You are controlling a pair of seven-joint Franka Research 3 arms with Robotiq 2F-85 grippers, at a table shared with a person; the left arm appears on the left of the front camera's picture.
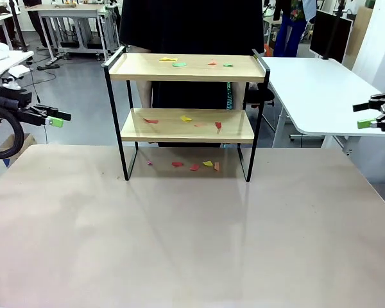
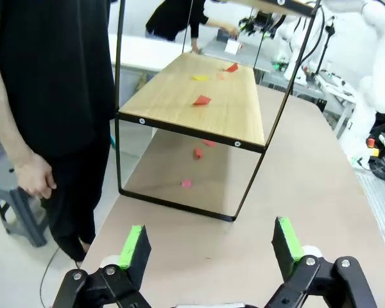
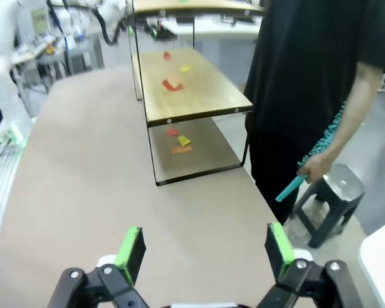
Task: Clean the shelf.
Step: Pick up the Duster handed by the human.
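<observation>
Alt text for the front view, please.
A two-tier wooden shelf, littered with small coloured paper scraps on both boards and on the table beneath, stands at the table's far side. A person in black stands behind it; the left gripper and right gripper hang open and empty at either side.

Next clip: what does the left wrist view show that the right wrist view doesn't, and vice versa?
Left wrist view: the person's empty hand hanging at their side. Right wrist view: the person's other hand gripping a teal duster. Both: the shelf, coloured scraps on its lower board and on the table beneath it.
</observation>
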